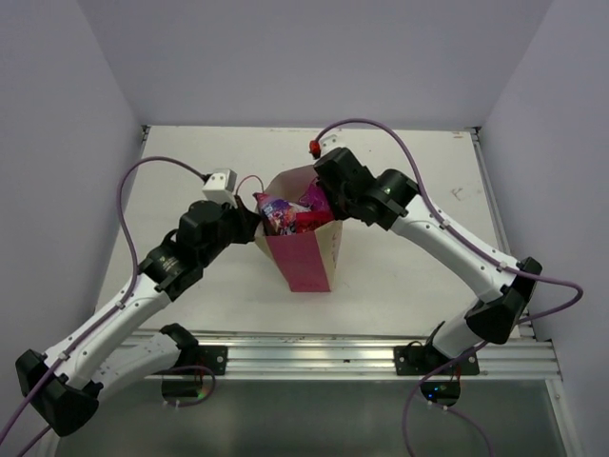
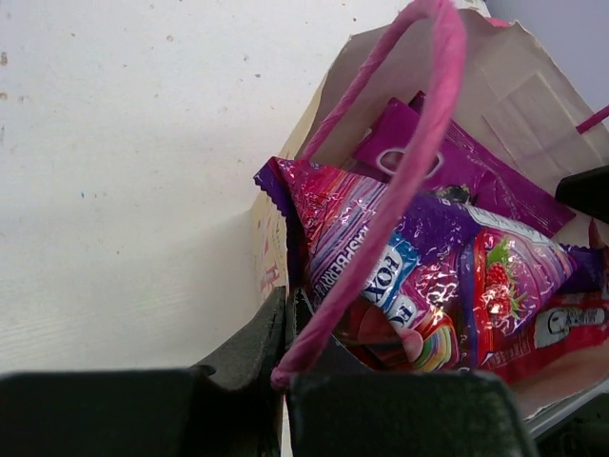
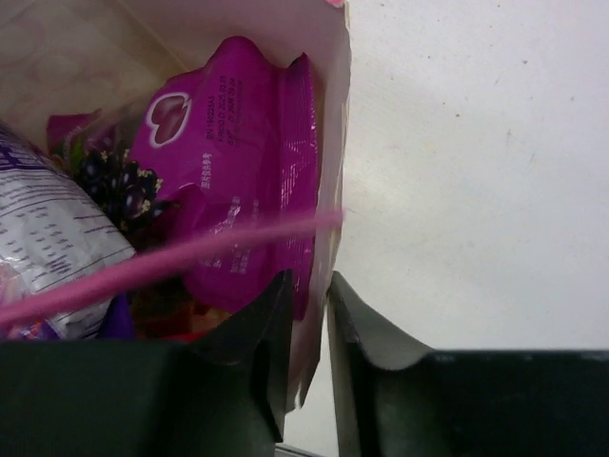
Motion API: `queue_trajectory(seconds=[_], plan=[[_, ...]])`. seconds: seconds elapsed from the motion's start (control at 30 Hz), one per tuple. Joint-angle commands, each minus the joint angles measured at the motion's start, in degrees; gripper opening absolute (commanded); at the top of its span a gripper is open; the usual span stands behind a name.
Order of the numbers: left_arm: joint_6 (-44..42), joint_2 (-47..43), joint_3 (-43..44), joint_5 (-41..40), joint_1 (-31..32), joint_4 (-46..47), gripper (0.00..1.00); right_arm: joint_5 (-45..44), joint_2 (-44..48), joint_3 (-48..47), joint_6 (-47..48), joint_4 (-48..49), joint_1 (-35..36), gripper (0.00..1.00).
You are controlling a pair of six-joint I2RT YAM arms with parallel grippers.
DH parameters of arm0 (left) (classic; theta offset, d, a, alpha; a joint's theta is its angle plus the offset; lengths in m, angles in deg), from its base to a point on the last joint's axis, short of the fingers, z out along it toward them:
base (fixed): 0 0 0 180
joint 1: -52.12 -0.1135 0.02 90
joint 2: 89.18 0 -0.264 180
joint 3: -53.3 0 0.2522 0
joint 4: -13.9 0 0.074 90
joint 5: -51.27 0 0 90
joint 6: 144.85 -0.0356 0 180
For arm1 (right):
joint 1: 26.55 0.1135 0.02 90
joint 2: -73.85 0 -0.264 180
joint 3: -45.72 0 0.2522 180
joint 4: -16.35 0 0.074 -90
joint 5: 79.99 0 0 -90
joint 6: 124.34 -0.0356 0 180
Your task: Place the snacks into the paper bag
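Observation:
The paper bag point(image 1: 303, 262) stands upright mid-table, its pink panel towards the arms. Snacks lie inside it, tops showing at the mouth point(image 1: 290, 211). In the left wrist view a purple packet lettered "FOX" point(image 2: 428, 276) lies over a magenta packet point(image 2: 466, 162) and a red one point(image 2: 571, 328). My left gripper point(image 2: 290, 297) is shut on the bag's left wall point(image 2: 269, 248), also in the top view point(image 1: 255, 225). My right gripper point(image 3: 309, 283) pinches the bag's right wall point(image 3: 328, 105) beside the magenta packet point(image 3: 238, 162), also in the top view point(image 1: 326, 197). Pink string handles point(image 2: 400, 171) cross both wrist views.
A small white box point(image 1: 220, 183) sits on the left arm's wrist. A red-tipped fitting sits on the right arm's wrist. White walls close in on three sides. A metal rail point(image 1: 314, 352) runs along the near edge.

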Motion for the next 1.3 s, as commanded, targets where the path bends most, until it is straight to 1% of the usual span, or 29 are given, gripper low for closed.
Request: queue_trajectory(seconds=[0.0, 0.03, 0.07, 0.13, 0.17, 0.2, 0.23, 0.27, 0.33, 0.37, 0.4, 0.47, 0.53, 0.6, 0.67, 0.77, 0.87, 1.03, 1.27], plan=[[0.1, 0.7, 1.8, 0.6, 0.2, 5.5, 0.01, 0.4, 1.6, 2.2, 0.0, 2.4, 0.1, 0.28], [-0.2, 1.2, 2.1, 1.0, 0.2, 6.9, 0.09, 0.6, 1.6, 2.6, 0.0, 2.7, 0.1, 0.40], [-0.4, 1.5, 2.9, 1.8, 0.2, 7.6, 0.22, 0.8, 2.1, 3.2, 0.0, 3.1, 0.1, 0.48], [-1.6, 3.0, 4.8, 1.9, 0.6, 9.4, 0.35, 0.7, 3.1, 3.7, -0.2, 4.6, 0.2, 0.54], [-1.9, 3.6, 7.8, 2.0, 0.9, 9.7, 0.47, 0.4, 4.4, 3.6, -0.7, 5.1, 0.1, 0.69], [-2.1, 4.4, 9.5, 2.0, 1.2, 10.1, 0.52, 0.1, 4.7, 3.0, -0.9, 5.2, 0.1, 0.94], [-2.8, 6.1, 11.4, 2.1, 2.0, 11.1, 0.55, -1.6, 5.1, 2.1, -1.2, 4.7, 0.1, 0.99], [-3.2, 6.9, 13.8, 1.7, 2.4, 11.6, 0.58, -2.4, 5.2, -0.8, -1.5, 3.9, 0.2, 0.99], [-4.0, 9.8, 21.4, 1.3, 4.6, 11.6, 0.58, -5.2, 4.7, -4.9, -2.0, 0.0, 0.1, 0.99], [-4.3, 10.6, 23.7, 0.5, 5.2, 11.5, 0.59, -6.2, 4.5, -9.7, -2.0, -1.6, 0.1, 0.99], [-4.5, 12.0, 28.0, 0.2, 5.9, 11.0, 0.59, -6.8, 3.8, -11.9, -2.0, -4.8, 0.1, 0.99], [-4.5, 12.8, 31.1, -0.5, 7.3, 9.8, 0.59, -8.9, 3.2, -17.8, -2.1, -9.2, 0.1, 0.99], [-4.5, 12.6, 33.9, -1.2, 7.6, 8.6, 0.59, -10.4, 3.1, -20.5, -2.5, -11.3, 0.1, 0.99], [-5.0, 11.5, 35.4, -5.2, 7.6, 6.7, 0.59, -12.2, 3.7, -22.3, -3.3, -13.2, 0.2, 0.99], [-7.6, 10.5, 35.6, -10.7, 7.6, 3.7, 0.60, -13.3, 5.2, -22.0, -3.8, -13.8, 0.2, 0.99], [-10.7, 8.1, 34.1, -15.3, 7.6, 1.5, 0.63, -14.3, 7.6, -19.5, -3.7, -13.7, 0.2, 0.99], [-11.3, 6.4, 32.7, -16.5, 7.6, 0.5, 0.63, -15.4, 8.9, -17.7, -3.3, -13.8, 0.1, 0.99], [-10.5, 5.6, 30.8, -16.5, 7.6, -0.5, 0.63, -17.0, 8.9, -17.8, -3.6, -14.2, 0.2, 0.99], [-12.1, 4.9, 30.5, -19.9, 7.5, -0.4, 0.63, -19.9, 9.9, -17.4, -3.7, -13.9, 0.2, 0.99]])
